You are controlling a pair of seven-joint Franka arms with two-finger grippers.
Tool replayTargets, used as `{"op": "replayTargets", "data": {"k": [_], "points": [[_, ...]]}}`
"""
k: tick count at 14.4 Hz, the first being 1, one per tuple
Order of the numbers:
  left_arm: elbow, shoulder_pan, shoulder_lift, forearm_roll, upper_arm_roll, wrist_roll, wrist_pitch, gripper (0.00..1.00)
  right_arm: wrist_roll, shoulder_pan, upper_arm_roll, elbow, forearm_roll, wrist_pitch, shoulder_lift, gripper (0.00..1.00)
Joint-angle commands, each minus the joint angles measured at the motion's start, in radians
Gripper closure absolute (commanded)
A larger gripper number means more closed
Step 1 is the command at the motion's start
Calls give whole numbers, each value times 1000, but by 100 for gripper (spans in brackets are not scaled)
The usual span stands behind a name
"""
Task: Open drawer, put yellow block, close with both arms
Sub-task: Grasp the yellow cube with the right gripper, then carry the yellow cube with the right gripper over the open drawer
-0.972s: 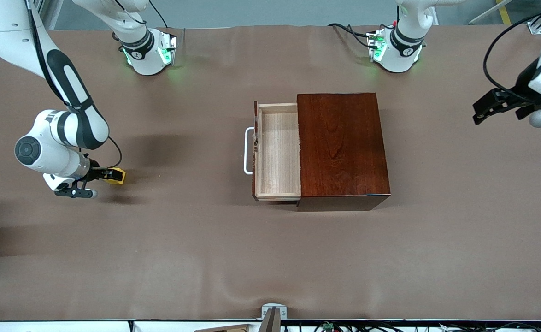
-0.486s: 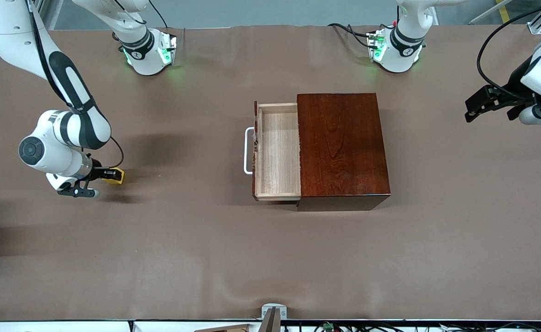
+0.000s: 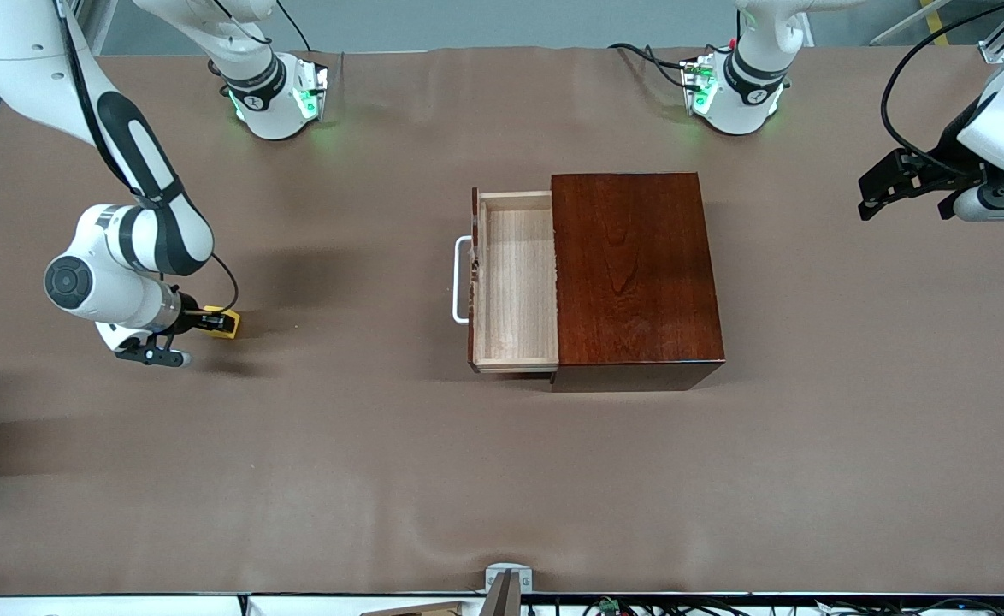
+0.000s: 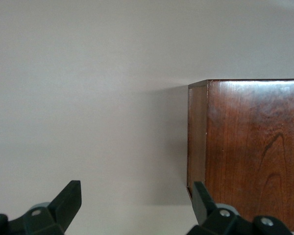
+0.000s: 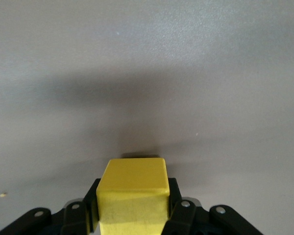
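The yellow block (image 3: pixel 227 322) sits between the fingers of my right gripper (image 3: pixel 218 322), which is shut on it just above the mat toward the right arm's end of the table; the right wrist view shows the yellow block (image 5: pixel 133 195) clamped on both sides. The drawer (image 3: pixel 515 282) is pulled out of the reddish-brown box (image 3: pixel 634 274), its white handle (image 3: pixel 459 281) facing the right arm's end; the tray is bare inside. My left gripper (image 3: pixel 882 190) hangs open in the air near the left arm's end, and in the left wrist view its fingers (image 4: pixel 68 198) stand wide apart with nothing between them, the box (image 4: pixel 250 147) ahead.
A brown mat (image 3: pixel 502 479) covers the table. The two green-lit arm bases (image 3: pixel 275 98) stand along the edge farthest from the front camera. A small metal bracket (image 3: pixel 506 577) sits at the table's nearest edge.
My right gripper closed on the yellow block and shifted a little toward the drawer with it. The left gripper drifted slightly toward the box.
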Motion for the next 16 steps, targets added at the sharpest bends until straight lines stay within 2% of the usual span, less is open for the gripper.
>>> {"op": "replayTargets", "data": {"k": [1, 5, 7, 9, 12, 16], "points": [[-30, 19, -32, -21, -6, 37, 2, 0, 66, 27, 8, 6, 6, -94, -75, 100], [-36, 19, -38, -21, -6, 37, 2, 0, 166, 40, 51, 12, 8, -180, -142, 100], [-49, 21, -50, -19, -4, 37, 4, 0, 215, 47, 76, 17, 49, -206, -167, 100], [-49, 21, -53, -17, -4, 37, 4, 0, 219, 60, 80, 26, 100, -229, -175, 100], [-49, 21, -53, -16, -3, 37, 4, 0, 251, 78, 80, 27, 106, -246, -192, 100], [-50, 31, -61, -14, -1, 37, 4, 0, 440, 182, 80, 27, 114, -249, -219, 100]]}}
